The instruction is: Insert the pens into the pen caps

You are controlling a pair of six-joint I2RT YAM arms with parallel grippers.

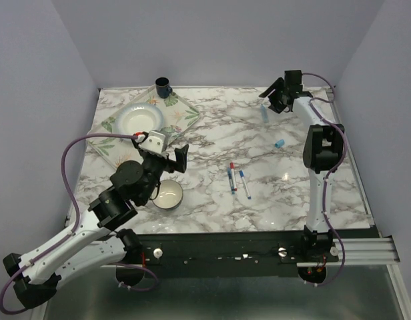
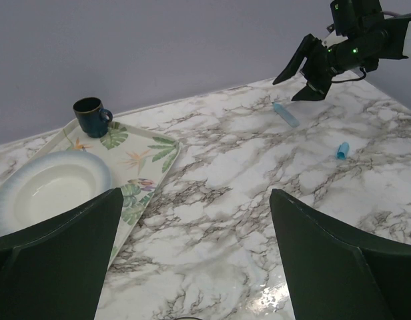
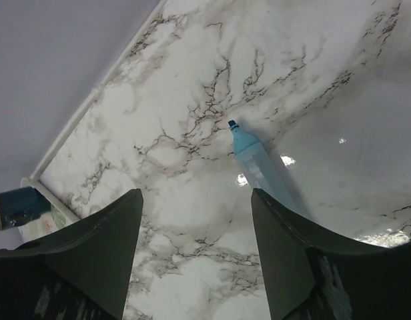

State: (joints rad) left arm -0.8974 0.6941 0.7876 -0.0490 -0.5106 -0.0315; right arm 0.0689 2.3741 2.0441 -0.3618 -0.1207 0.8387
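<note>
Leafy tray [image 1: 187, 115] at 10 o'clock has a white deep plate [image 1: 139, 120] and a dark mug [image 1: 163, 85] on it. A small bowl [image 1: 169, 195] sits at 7. The light blue pen [image 3: 259, 163] lies flat at 1 o'clock, long axis roughly 12-to-6, dark tip toward the back. The right gripper [image 2: 292, 89] is spread above it, not gripping, and the left gripper [image 2: 195, 195] gapes with nothing in it.

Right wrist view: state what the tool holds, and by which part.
Nothing is held. The right tool is open, and the light blue pen lies loose on the table beneath it.
</note>
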